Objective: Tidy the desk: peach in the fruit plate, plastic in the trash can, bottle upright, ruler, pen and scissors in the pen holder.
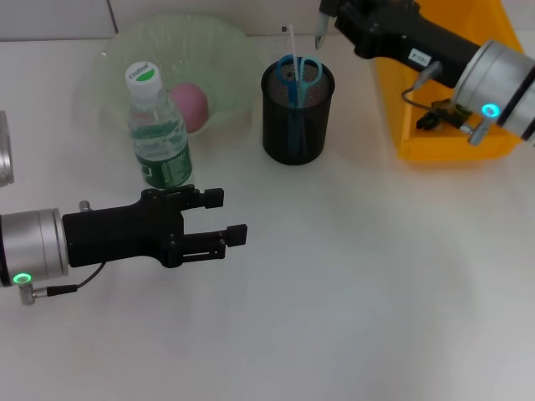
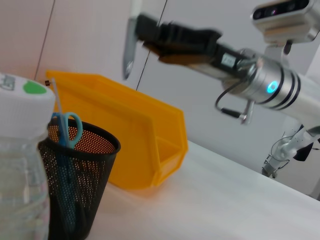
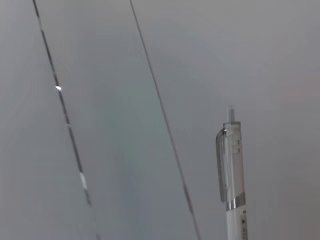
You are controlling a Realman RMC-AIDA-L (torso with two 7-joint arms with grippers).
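Note:
My right gripper [image 1: 328, 17] hangs above and just behind the black mesh pen holder [image 1: 297, 125], shut on a clear pen [image 1: 321, 33] that points down; the left wrist view shows this gripper [image 2: 145, 32] and pen [image 2: 130, 47] too, and the pen [image 3: 232, 170] stands at the lower right of the right wrist view. Blue-handled scissors [image 1: 299, 73] and a thin pale stick [image 1: 290, 42] stand in the holder; I cannot tell if the stick is the ruler. The bottle [image 1: 159, 134] stands upright. A pink peach [image 1: 192, 106] lies in the green fruit plate [image 1: 226, 50]. My left gripper [image 1: 227, 216] is open, in front of the bottle. The bottle and the yellow bin are plastic.
A yellow bin [image 1: 418, 142] stands right of the pen holder, under my right arm. In the left wrist view the bottle [image 2: 20, 165] and the pen holder [image 2: 85, 170] are close, with the bin [image 2: 140, 130] behind them. A grey object [image 1: 4, 150] sits at the left edge.

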